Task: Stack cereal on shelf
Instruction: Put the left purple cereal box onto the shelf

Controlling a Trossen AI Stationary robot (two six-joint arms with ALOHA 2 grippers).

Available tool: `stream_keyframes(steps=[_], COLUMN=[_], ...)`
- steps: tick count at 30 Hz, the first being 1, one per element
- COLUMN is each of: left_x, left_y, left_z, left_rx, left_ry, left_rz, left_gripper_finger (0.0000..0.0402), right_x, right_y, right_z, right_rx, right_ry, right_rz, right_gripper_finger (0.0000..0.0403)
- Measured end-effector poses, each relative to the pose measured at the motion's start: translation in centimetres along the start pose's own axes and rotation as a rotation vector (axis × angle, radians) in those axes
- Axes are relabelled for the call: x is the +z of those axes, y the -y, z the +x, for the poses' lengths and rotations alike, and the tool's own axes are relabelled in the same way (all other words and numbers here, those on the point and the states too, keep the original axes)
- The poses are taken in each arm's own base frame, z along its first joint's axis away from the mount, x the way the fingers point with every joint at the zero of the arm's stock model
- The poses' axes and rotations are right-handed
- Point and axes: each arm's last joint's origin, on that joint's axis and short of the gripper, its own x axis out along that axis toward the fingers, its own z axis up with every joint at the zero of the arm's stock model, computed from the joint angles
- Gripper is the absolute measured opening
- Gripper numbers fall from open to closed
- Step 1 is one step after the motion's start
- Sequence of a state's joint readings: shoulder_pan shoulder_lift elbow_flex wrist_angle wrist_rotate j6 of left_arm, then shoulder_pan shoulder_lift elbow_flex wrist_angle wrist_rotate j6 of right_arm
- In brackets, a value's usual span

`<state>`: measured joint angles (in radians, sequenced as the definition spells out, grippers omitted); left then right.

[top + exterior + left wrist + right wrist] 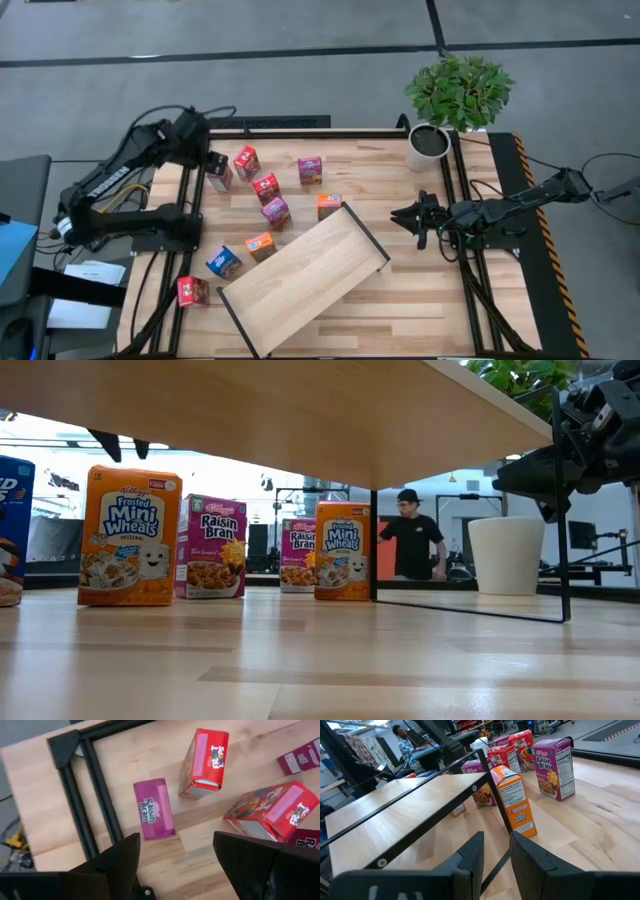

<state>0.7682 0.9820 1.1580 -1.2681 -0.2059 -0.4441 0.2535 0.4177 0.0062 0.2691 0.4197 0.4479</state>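
Note:
Several small cereal boxes stand on the table's left half: red (246, 160), red (266, 186), magenta (310, 170), magenta (275, 212), orange (329, 205), orange (261, 245), blue (224, 262), red (192, 291). A magenta Raisin Bran box (154, 809) stands upright by the far left frame corner. My left gripper (175, 860) hangs open above it, pointing steeply down, touching nothing. The shelf (300, 272), a pale board on thin black legs (372, 545), stands slantwise at the table's middle. My right gripper (496, 855) waits right of it, level, slightly open, holding nothing.
A potted plant (430, 145) stands at the far right corner. Black frame rails (95, 785) run along the table's edges. Bare wood lies at the near right, between shelf and right arm. A person (412, 535) stands in the room beyond the table.

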Motion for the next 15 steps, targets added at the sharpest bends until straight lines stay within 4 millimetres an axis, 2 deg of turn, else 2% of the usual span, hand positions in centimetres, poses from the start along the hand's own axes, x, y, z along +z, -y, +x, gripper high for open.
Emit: stream_keyframes(steps=[8, 12, 15], left_x=[2.1, 2.5, 1.9], left_y=[0.0, 0.5, 0.5], left_z=[3.1, 4.1, 5.3], left_rx=[0.063, 0.075, 0.1], left_ry=[-0.089, -0.101, -0.1], left_rz=[0.044, 0.052, 0.042], left_gripper_finger=[0.0309, 0.0317, 0.0318], right_x=[0.0, 0.0, 0.0], right_y=[0.0, 0.0, 0.0], right_z=[0.0, 0.0, 0.0], right_rx=[0.002, 0.002, 0.002], right_ry=[0.0, -0.001, -0.001], right_rz=[0.0, -0.001, -0.003], right_gripper_finger=[0.0119, 0.0119, 0.0119])
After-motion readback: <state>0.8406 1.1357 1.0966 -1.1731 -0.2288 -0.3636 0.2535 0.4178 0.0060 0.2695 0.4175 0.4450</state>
